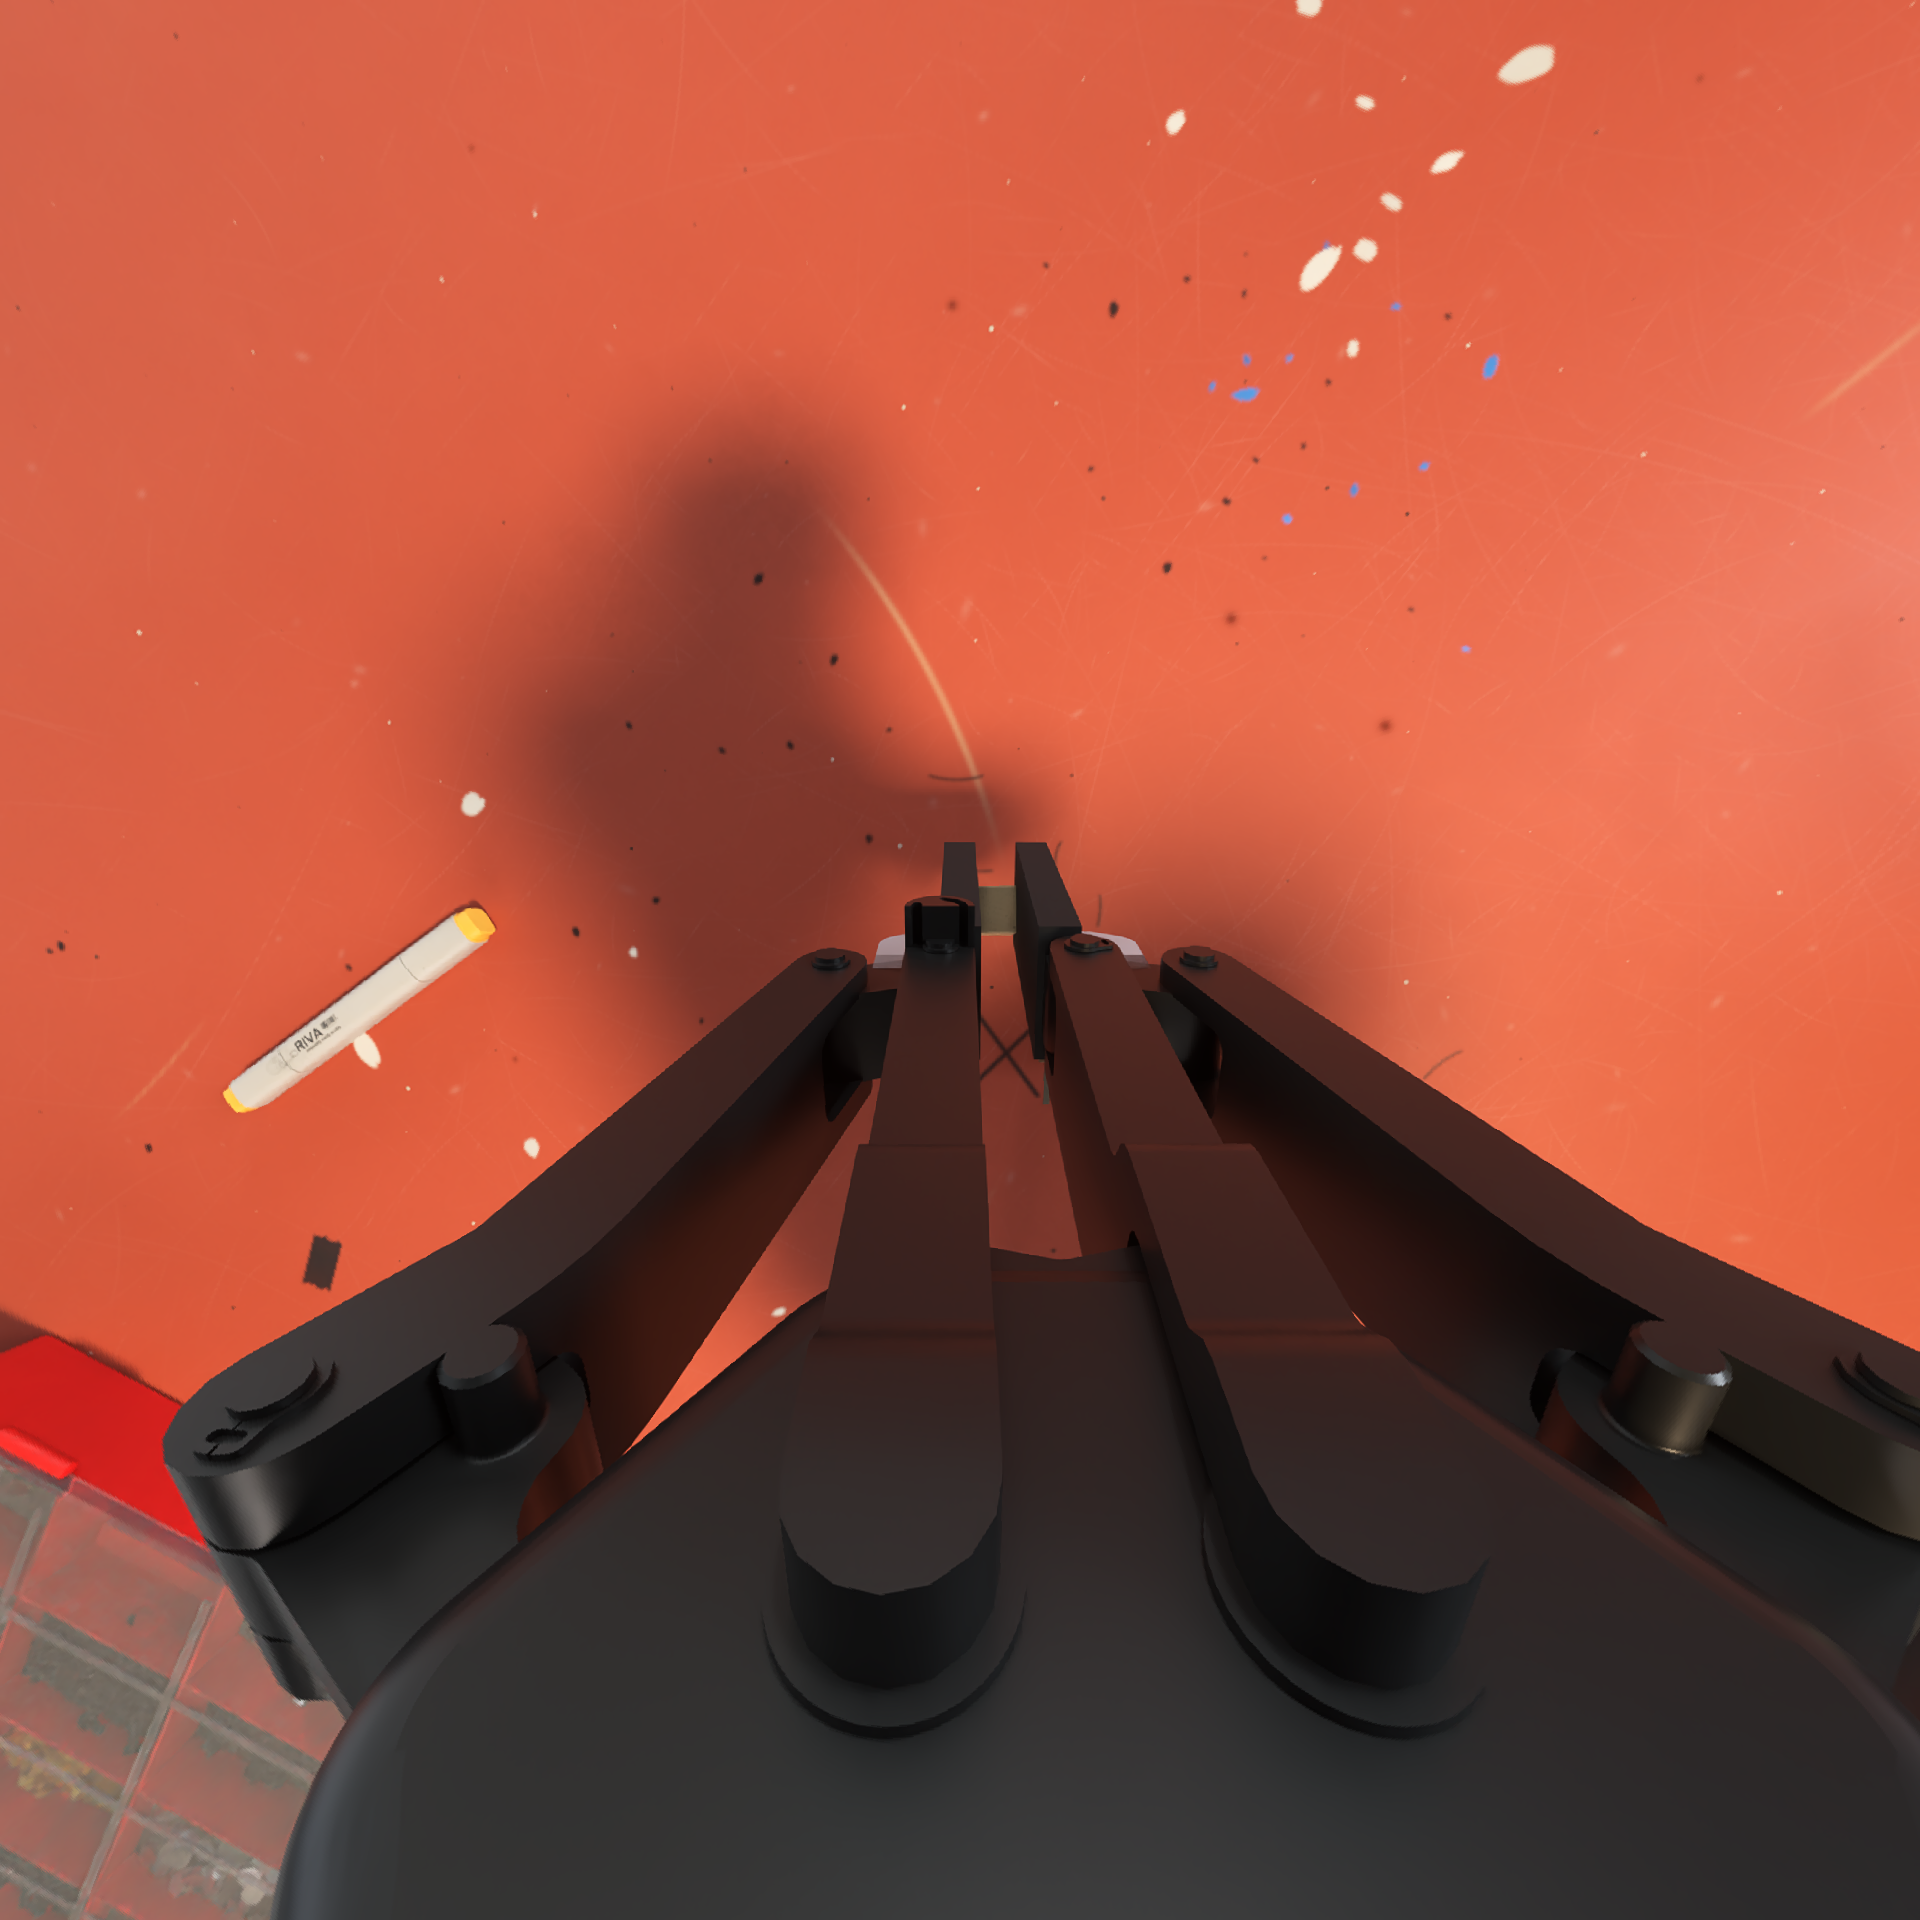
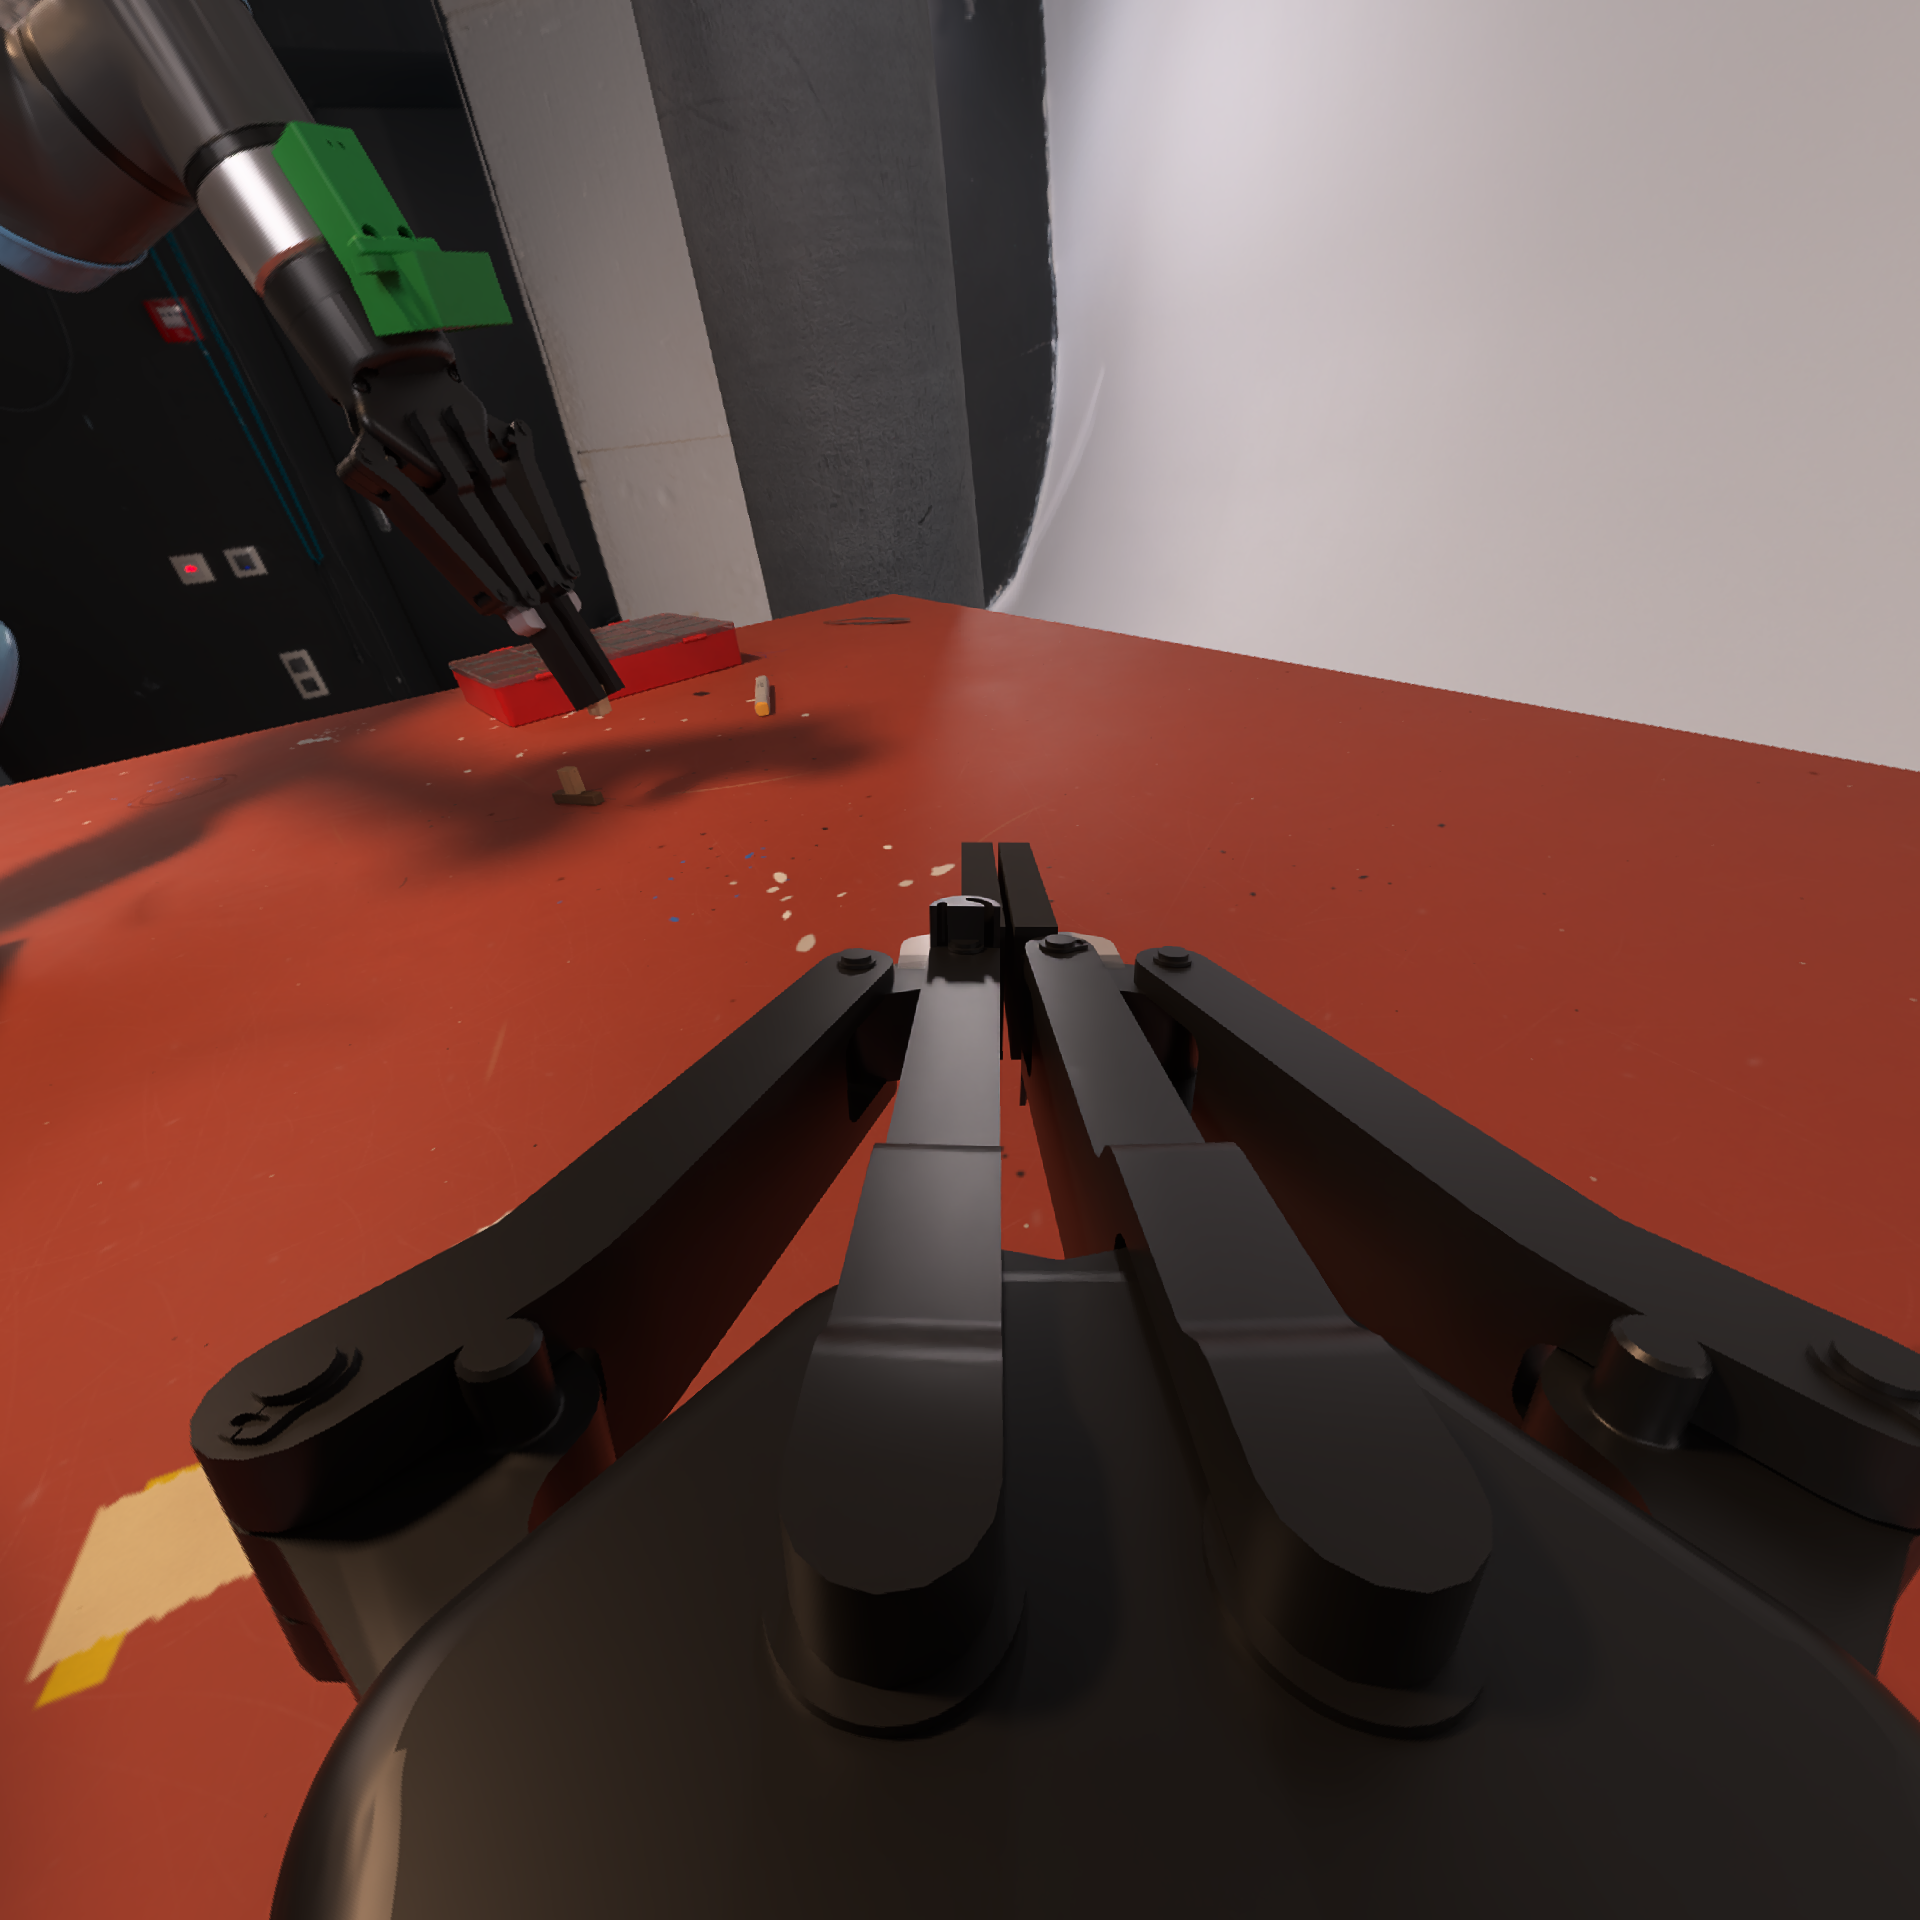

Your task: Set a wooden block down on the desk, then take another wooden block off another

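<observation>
My left gripper point(image 1: 995, 878) is shut on a small pale wooden block point(image 1: 995, 907) and holds it above the red desk point(image 1: 1351, 727). The right wrist view shows that gripper point(image 2: 594, 698) from afar, the block's tip point(image 2: 598, 709) sticking out below its fingers, well above the desk. On the desk beneath it, a light wooden block point(image 2: 568, 778) stands on a dark wooden block point(image 2: 580, 798). My right gripper point(image 2: 997, 868) is shut and empty, low over the desk, far from the blocks.
A white marker with yellow ends point(image 1: 358, 1010) lies on the desk left of my left gripper; it also shows in the right wrist view point(image 2: 762, 695). A red box with a clear gridded lid point(image 2: 597, 660) sits at the desk's far edge point(image 1: 94, 1621). Beige tape point(image 2: 135, 1569) marks the near left.
</observation>
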